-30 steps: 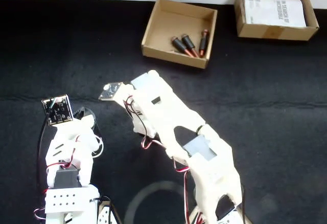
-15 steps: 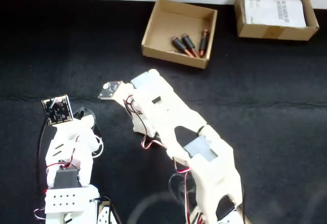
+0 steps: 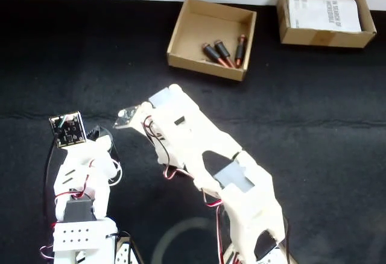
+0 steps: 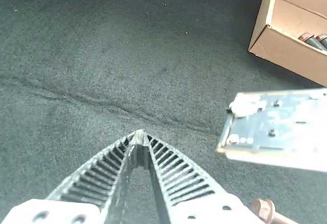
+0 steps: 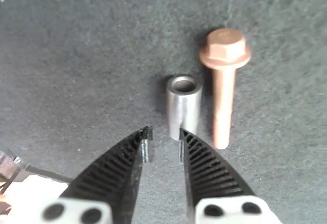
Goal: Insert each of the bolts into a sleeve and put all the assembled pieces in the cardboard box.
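A silver sleeve (image 5: 184,105) lies on the black mat, with a copper bolt (image 5: 223,83) beside it, side by side and a narrow gap apart. My right gripper (image 5: 163,146) is open by a narrow gap, its fingertips just short of the sleeve's near end. My left gripper (image 4: 139,135) is shut with nothing in it, raised over bare mat. The bolt's head (image 4: 263,210) shows next to the left gripper's base. The cardboard box (image 3: 208,66) at the back holds three assembled pieces (image 3: 223,53). In the high view the right arm (image 3: 193,143) covers the sleeve and bolt.
A second cardboard box (image 3: 289,32) with a printed sheet sits at the back right. The right arm's camera board (image 4: 276,132) hangs close to the left gripper. The left arm (image 3: 81,179) stands at the near left. Open mat lies at left and right.
The right arm's wrist has shifted slightly toward the near left in the high view. The left arm has not moved.
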`<state>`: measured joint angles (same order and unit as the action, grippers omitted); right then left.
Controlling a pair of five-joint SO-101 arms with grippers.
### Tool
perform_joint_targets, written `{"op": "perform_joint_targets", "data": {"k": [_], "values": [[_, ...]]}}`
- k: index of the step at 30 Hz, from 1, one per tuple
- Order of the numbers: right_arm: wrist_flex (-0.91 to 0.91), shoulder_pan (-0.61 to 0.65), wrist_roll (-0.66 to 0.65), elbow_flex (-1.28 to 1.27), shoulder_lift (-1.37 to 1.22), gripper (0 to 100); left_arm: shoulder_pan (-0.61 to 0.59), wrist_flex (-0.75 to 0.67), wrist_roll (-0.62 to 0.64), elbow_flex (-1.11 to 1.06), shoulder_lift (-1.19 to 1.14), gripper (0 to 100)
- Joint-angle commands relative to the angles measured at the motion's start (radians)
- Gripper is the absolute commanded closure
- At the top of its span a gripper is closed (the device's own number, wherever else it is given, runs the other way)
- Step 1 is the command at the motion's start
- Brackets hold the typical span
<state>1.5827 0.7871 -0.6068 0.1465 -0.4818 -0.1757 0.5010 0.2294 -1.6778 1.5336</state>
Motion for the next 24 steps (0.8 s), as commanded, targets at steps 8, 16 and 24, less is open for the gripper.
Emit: {"op": "perform_joint_targets", "data": {"k": [8,16,24], "values": [[-0.05,0.007,-0.015,0.088,-0.153,91.3,-0.016,-0.017,-0.005,-0.025,0.004,97],[-0.05,-0.004,-0.009,0.202,-0.259,92.9,-0.016,-0.017,-0.005,-0.025,0.004,97],[0.042,-0.102,-0.006,0.344,-0.234,99.1,-0.016,-0.017,-0.005,-0.025,0.004,97]]}}
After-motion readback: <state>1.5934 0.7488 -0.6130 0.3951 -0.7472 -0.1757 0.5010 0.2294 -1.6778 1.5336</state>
